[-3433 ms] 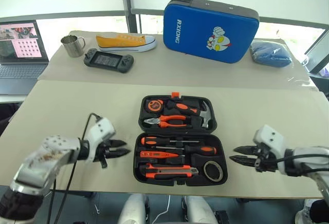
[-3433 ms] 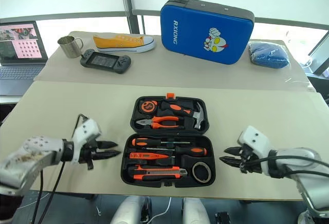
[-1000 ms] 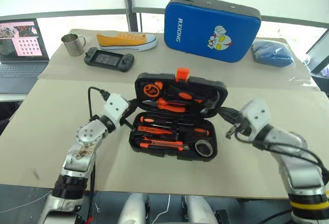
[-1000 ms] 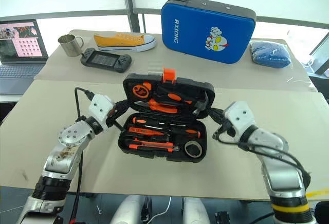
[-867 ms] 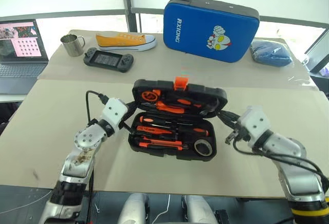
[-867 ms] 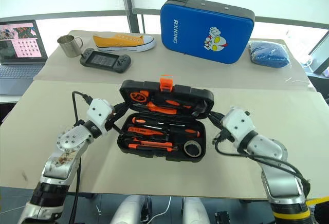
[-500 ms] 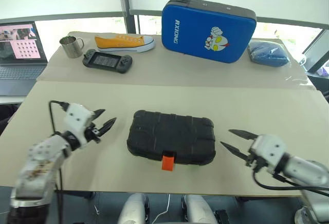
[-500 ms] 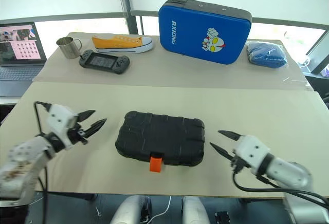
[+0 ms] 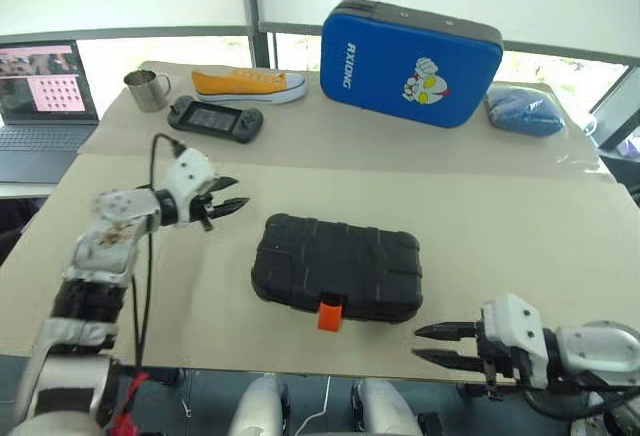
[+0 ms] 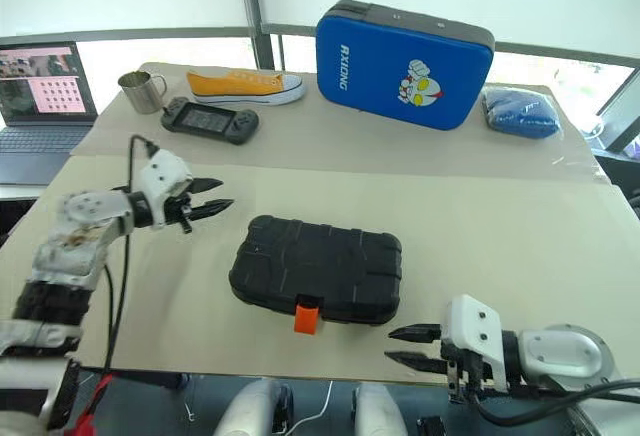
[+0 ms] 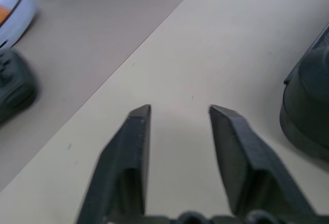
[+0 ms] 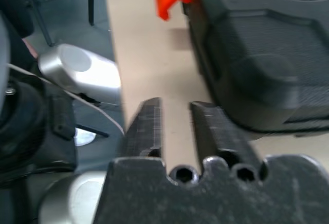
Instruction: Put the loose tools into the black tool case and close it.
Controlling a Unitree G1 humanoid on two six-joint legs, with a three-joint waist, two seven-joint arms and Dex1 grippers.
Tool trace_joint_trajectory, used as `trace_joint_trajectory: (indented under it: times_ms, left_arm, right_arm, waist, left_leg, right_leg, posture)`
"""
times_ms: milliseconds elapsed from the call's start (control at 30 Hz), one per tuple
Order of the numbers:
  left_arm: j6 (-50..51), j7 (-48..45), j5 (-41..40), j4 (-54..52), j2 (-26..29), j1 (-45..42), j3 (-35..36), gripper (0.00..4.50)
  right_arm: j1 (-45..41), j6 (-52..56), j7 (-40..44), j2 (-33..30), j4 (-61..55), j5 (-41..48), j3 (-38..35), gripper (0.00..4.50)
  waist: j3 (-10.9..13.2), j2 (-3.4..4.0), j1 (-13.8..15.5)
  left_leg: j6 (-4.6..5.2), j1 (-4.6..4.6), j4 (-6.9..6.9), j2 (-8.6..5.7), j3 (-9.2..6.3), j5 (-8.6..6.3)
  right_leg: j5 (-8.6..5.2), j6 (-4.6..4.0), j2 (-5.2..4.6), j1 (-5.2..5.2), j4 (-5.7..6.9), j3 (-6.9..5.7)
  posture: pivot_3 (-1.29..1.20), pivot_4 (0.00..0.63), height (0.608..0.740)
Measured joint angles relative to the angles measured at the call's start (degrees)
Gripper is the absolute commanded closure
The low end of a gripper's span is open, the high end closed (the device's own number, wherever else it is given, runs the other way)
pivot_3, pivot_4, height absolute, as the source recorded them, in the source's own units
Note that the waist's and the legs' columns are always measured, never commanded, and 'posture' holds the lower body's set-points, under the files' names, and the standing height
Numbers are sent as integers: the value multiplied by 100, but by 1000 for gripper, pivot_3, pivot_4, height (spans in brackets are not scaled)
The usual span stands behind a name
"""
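**Inspector:** With the lid down on the black tool case (image 9: 336,268), nothing inside can be checked; the loose tools are hidden. One case, shut, lying near the front edge of the table (image 9: 520,226), about midway along it. Its orange latch (image 9: 330,314) faces the front edge; whether it is fastened I cannot tell.

**Clerk:** And the grippers?

**Inspector:** Two. The left gripper (image 9: 234,206) hangs above the table beside the case's far-left corner, apart from it, fingers spread, pinching nothing. The right gripper (image 9: 432,344) sits at the front edge, just off the case's near-right corner, holding nothing. Its fingers (image 12: 149,126) show a narrow gap, so I record them as slightly apart.

**Clerk:** Surroundings?

**Inspector:** Along the far edge: one metal mug (image 9: 146,89), one yellow shoe (image 9: 246,82), one handheld game console (image 9: 214,117), one blue cartoon-printed case (image 9: 410,48) standing upright, one blue bundle (image 9: 525,113). One laptop (image 9: 40,96), cut off by the frame, sits beyond the far-left corner. Nothing lies between either gripper and the case.
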Motion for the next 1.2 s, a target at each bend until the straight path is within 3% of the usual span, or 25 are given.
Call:
trace_joint_trajectory:
  times_ms: [67,233,433,600,833,933,1100,1200]
  left_arm:
    - [-281,-191,116,277,-190,-167,-221,4452]
    - [-625,-501,346,478,-418,-233,-562,4452]
    - [214,-1429,-44,-1026,227,499,-562,4452]
    - [494,-1465,-144,-1520,214,666,-565,4452]
    - [1796,-1407,-845,-1728,-270,-843,-326,4452]
    - [1965,-1595,-950,-2024,-438,-983,-504,4452]
    - [1143,-1942,-250,-2110,-787,-574,-1946,4452]
    - [221,-1940,171,-1900,-790,-588,-2151,4452]
  right_arm:
    - [-322,19,-80,74,158,-167,258,4500]
    - [-987,142,-215,310,497,-509,788,4500]
    - [-1529,380,-893,597,1186,-1026,788,4500]
    - [-1529,444,-997,615,1196,-1089,669,4500]
    - [-1102,861,-647,481,355,-63,-141,4500]
    - [-993,1041,-569,454,219,265,-428,4500]
    - [-1001,1190,-568,450,-73,527,-442,4500]
    - [-1051,1192,-610,469,-80,455,-142,4500]
  waist:
    - [0,0,3]
    - [1,-1,-13]
    - [0,3,-67]
    - [0,3,32]
    - [3,-2,61]
    - [-1,6,25]
    - [-2,8,-4]
    - [-4,8,4]
  left_leg:
    - [0,-5,0,2,2,0]
    - [0,-15,6,2,1,0]
    - [1,-14,4,6,-7,0]
    - [1,-14,7,1,-11,0]
    - [7,-30,24,-7,-34,-3]
    - [9,-24,15,-8,-32,-4]
    - [9,-19,15,-6,-28,-3]
    - [8,-5,16,-3,-29,-3]
  right_leg:
    - [0,0,5,-3,1,-2]
    - [1,2,4,-8,0,-3]
    - [1,5,-7,-9,5,1]
    - [0,5,-5,-7,6,-4]
    - [4,15,-3,0,-2,-10]
    - [3,15,-2,0,-3,-4]
    - [4,12,7,0,-1,4]
    - [4,9,8,13,-4,3]
  posture:
    - [0,150,740]
    - [0,150,740]
    - [0,150,740]
    - [0,150,740]
    - [0,150,740]
    - [0,150,740]
    - [0,150,740]
    - [0,150,740]
